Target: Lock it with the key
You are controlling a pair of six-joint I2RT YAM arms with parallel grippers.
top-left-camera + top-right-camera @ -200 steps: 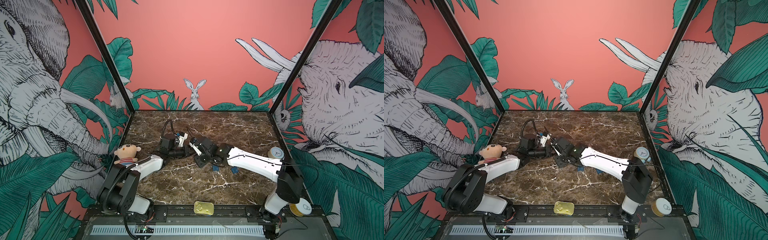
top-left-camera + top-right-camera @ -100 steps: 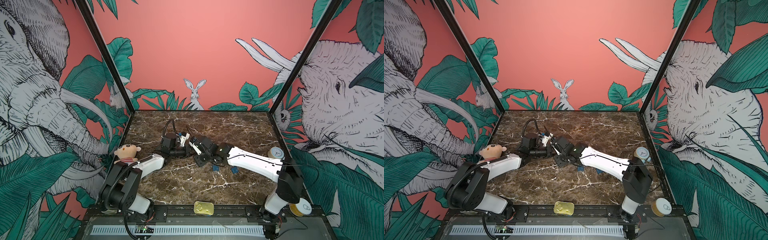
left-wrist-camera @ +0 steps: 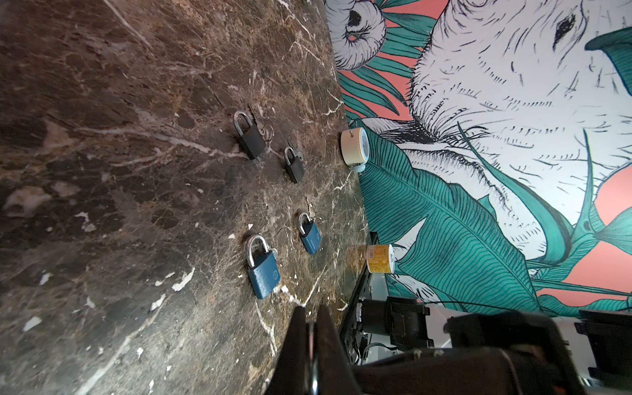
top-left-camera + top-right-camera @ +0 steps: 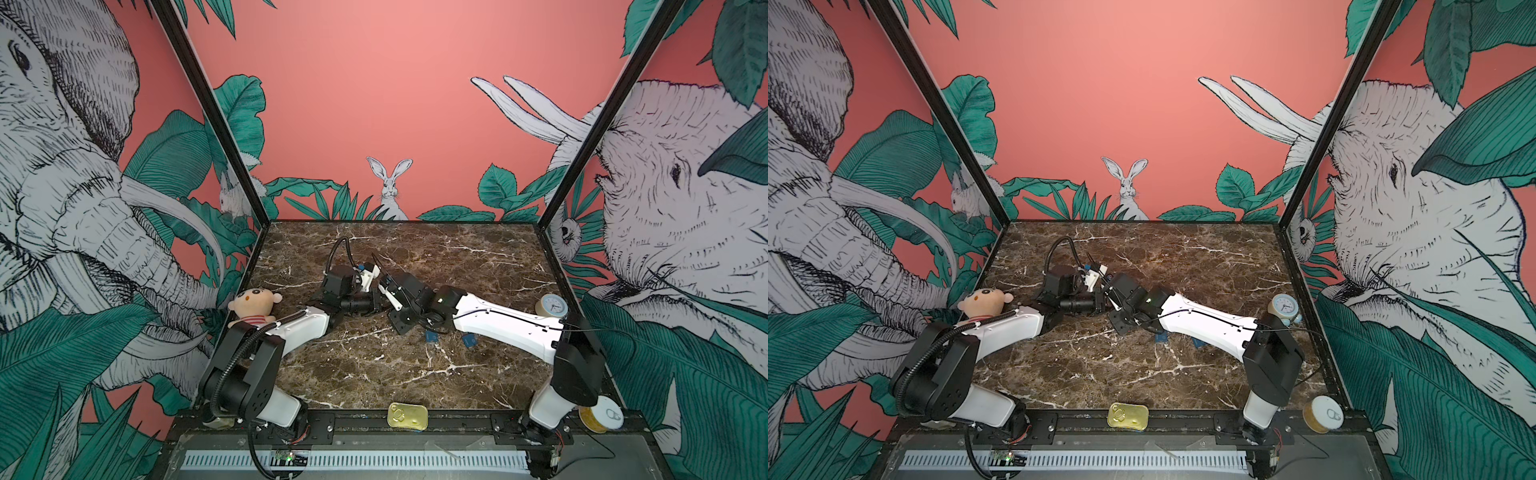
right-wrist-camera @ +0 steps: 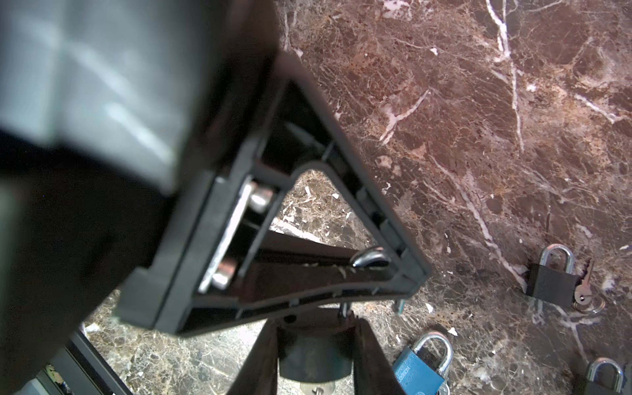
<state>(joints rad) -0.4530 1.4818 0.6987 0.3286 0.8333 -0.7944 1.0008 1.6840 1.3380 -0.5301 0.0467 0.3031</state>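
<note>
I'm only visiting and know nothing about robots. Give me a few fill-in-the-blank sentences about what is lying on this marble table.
In the left wrist view, ____ padlocks lie loose on the marble table.
The pair nearest the yellow can is ____; the other pair is black.
In a top view, the plush doll sits against the ____ wall.
The small clock stands by the ____ wall.
Missing words: four; blue; left; right.

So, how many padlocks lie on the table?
4: the large black padlock and small black padlock toward the alarm clock; the large blue padlock and small blue padlock toward the yellow can. Another may be hidden.
</note>
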